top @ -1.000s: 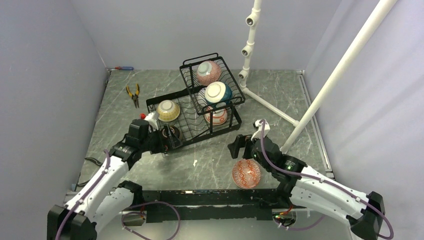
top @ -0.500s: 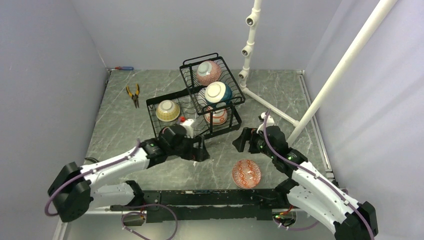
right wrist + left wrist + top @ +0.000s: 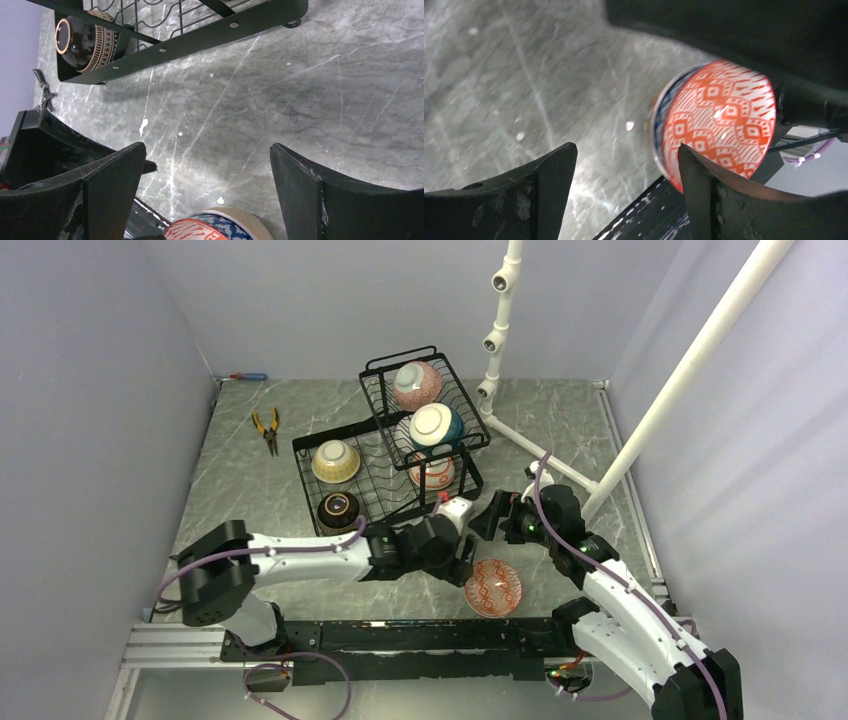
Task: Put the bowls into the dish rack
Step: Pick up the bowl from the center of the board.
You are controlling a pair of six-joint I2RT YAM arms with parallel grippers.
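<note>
Red-patterned bowl [image 3: 492, 587] sits on the grey counter [image 3: 240, 510] in front of the dish rack [image 3: 303, 478], outside it, in the top view. A cream-yellow bowl [image 3: 336, 461] and a brown bowl [image 3: 338, 508] rest in the rack's base. The left claw [image 3: 464, 562] lies just beside the red-patterned bowl, and the right claw [image 3: 488, 520] is near the rack's front right corner.

Left wrist view: the claw [image 3: 624, 165] is spread and grips nothing, with the bowl [image 3: 719, 120] just past its fingers.

Right wrist view: the claw [image 3: 207, 150] is spread and empty, and the brown bowl [image 3: 85, 37] is in the rack [image 3: 200, 30].
</note>
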